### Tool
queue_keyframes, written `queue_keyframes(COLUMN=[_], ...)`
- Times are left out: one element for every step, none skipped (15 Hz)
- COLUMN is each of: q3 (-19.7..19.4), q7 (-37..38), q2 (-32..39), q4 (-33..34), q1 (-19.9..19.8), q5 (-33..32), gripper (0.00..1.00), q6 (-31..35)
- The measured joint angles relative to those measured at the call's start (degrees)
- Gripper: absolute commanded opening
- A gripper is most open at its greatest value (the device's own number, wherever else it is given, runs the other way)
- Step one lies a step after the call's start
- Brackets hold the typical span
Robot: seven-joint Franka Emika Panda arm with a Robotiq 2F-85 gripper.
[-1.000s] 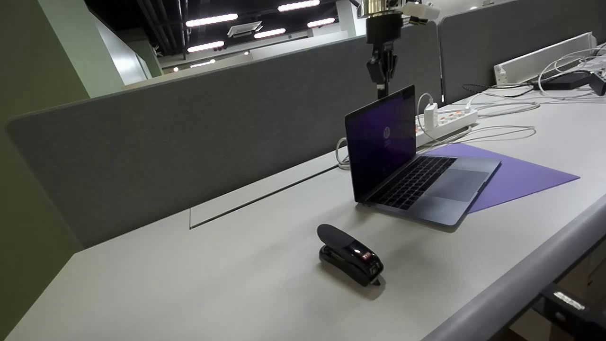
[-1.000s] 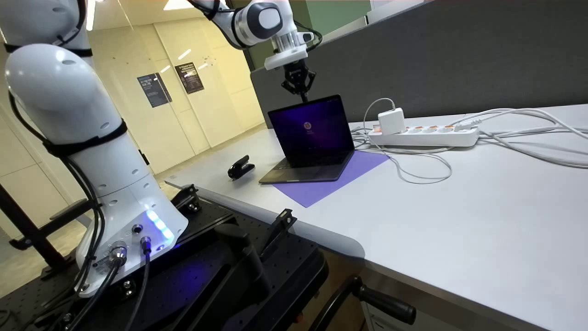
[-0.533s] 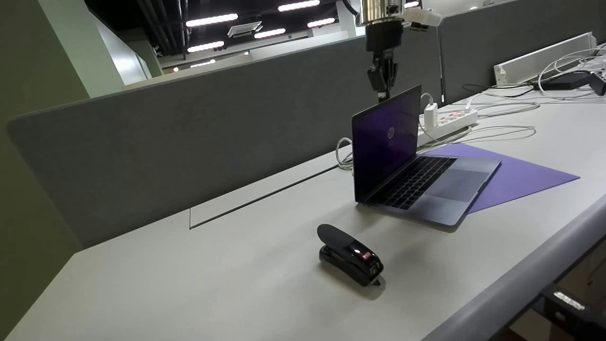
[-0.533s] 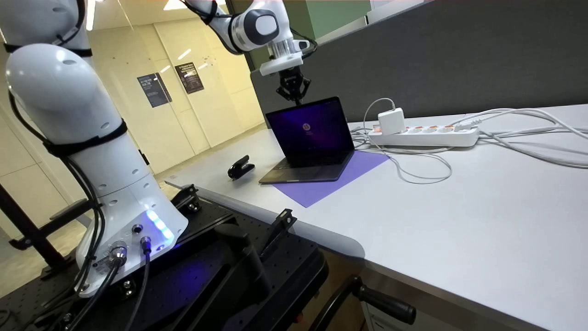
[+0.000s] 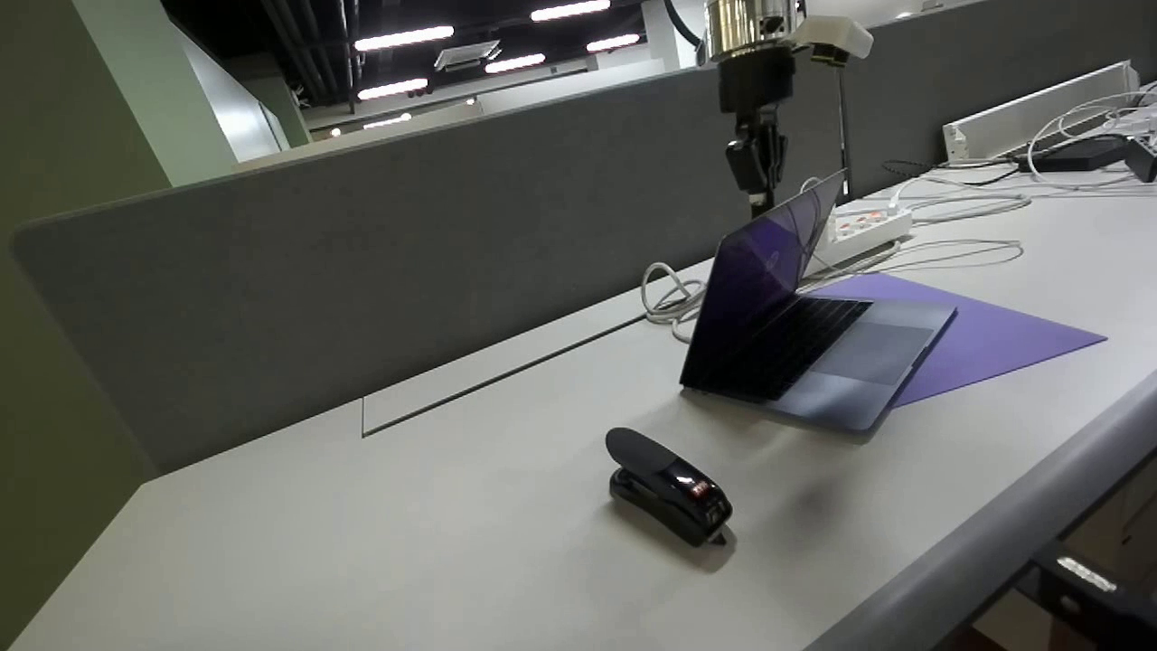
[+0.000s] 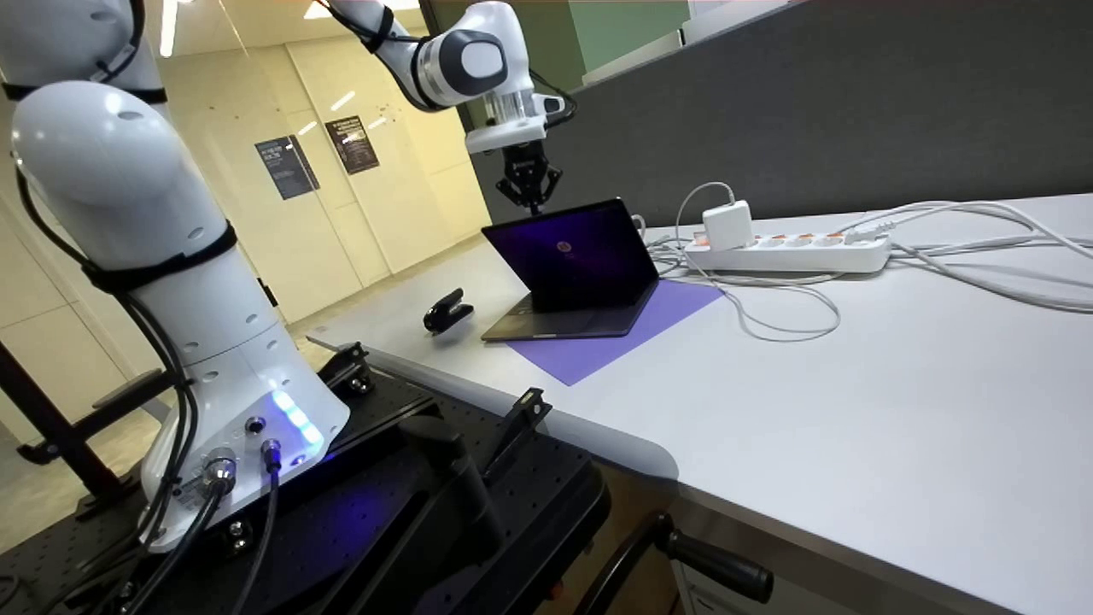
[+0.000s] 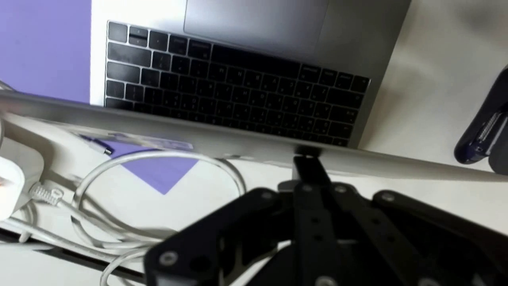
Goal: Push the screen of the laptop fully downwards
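The black gripper (image 6: pixel 535 207) of a white robot arm (image 6: pixel 465 60) hangs behind a laptop (image 5: pixel 845 353), its fingers (image 7: pixel 311 171) closed together and, in the wrist view, apparently touching the back of the screen (image 6: pixel 572 252) near the top edge. The screen stands raised between the gripper and the dark keyboard (image 7: pixel 238 87), tilted forward over the keys and glowing purple in both exterior views. Below the gripper, a flat purple sheet (image 6: pixel 572 363) lies partly under the laptop, one corner showing on the gripper's side of the screen. To the gripper's left in the wrist view are a white power adapter (image 7: pixel 20 171) and looped pale cables (image 7: pixel 158 154); a black stapler (image 7: pixel 490 119) lies on the pale desk (image 6: pixel 854 384) to its right, near the laptop. In an exterior view, a white power strip (image 6: pixel 790 256) sits lower and to the gripper's right, the adapter at one end. In both exterior views, a grey partition (image 5: pixel 452 244) rises beyond the gripper.
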Motion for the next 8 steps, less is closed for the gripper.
queue_keyframes(q3=[-0.1,-0.3,-0.4,-0.6,-0.8,-0.9,-1.0,-1.2], q7=[0.5,1.0,1.3,1.6,1.6,1.6,1.6,1.6], q2=[-0.3,-0.5,-0.7,-0.8,-0.9,-0.9,-0.8,-0.8], q4=[-1.0,-2.0,-2.9,-3.9,-4.8,-5.7,-6.5,-7.4], q1=[0.0,0.0,0.0,-0.1,-0.1,-0.2,-0.4,-0.5], q5=[0.0,0.0,0.0,0.2,0.5,1.1,1.4,1.7], gripper=[0.0,0.0,0.0,0.0,0.0,0.0,0.0,0.0], q6=[0.0,0.0,0.1,0.5,1.0,1.7,2.6,3.4])
